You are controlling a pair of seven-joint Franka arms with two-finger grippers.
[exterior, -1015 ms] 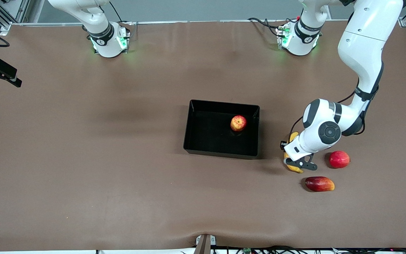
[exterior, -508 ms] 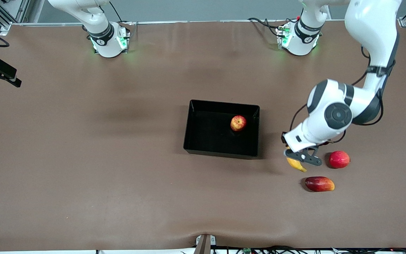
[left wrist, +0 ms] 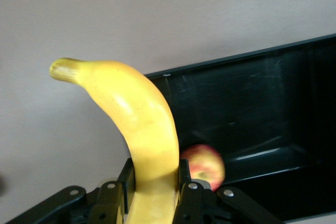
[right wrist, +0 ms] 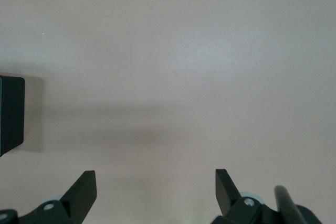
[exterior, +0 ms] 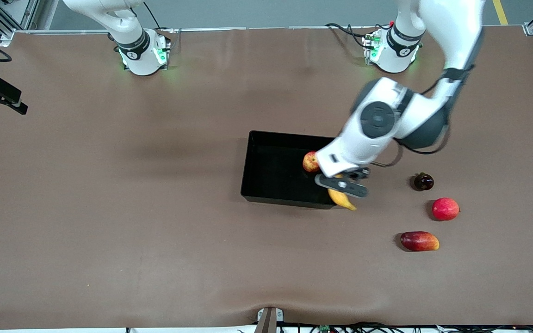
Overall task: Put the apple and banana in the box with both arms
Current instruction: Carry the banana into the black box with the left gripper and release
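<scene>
The left gripper (exterior: 340,185), fingers clamped on the banana (exterior: 342,198), hung over the box (exterior: 266,185) holding the apple (exterior: 310,161); the right gripper (right wrist: 156,192) waited, fingers spread.

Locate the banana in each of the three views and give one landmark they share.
Front view: the banana hangs from the left gripper over the box corner nearest the camera, at the left arm's end.
Left wrist view: banana clamped between the fingers, filling the centre.
Right wrist view: not in it.
Shared landmark: the box.

Mottled apple (exterior: 310,162) in black box (exterior: 266,171); yellow banana (exterior: 342,199) above its corner.
</scene>
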